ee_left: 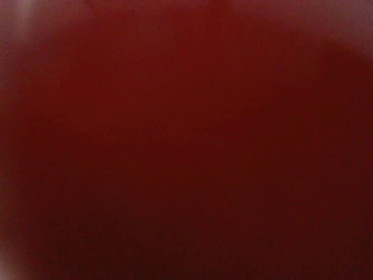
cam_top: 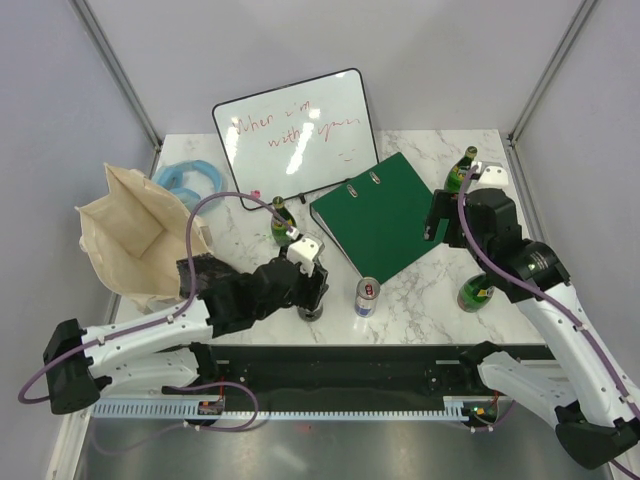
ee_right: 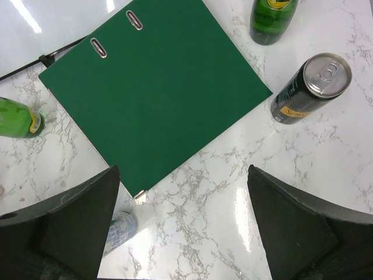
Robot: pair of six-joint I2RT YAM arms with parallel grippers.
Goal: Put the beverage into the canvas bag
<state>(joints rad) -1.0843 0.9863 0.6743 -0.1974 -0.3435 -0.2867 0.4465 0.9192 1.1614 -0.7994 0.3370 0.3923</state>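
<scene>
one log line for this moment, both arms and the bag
left jaws around can, grip unclear | right jaws open, empty, over green binder | canvas bag open, left of can

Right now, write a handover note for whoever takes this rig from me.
Left gripper: at a drink can, middle front. Grip unclear; its camera shows only red.
Right gripper: open, empty, above the green binder.
Canvas bag: standing open at far left, no drink seen inside.
Done: left gripper brought to the can; whether it is gripped or lifted yet is unclear.
Left: carry the can left, lower it into the bag.
</scene>
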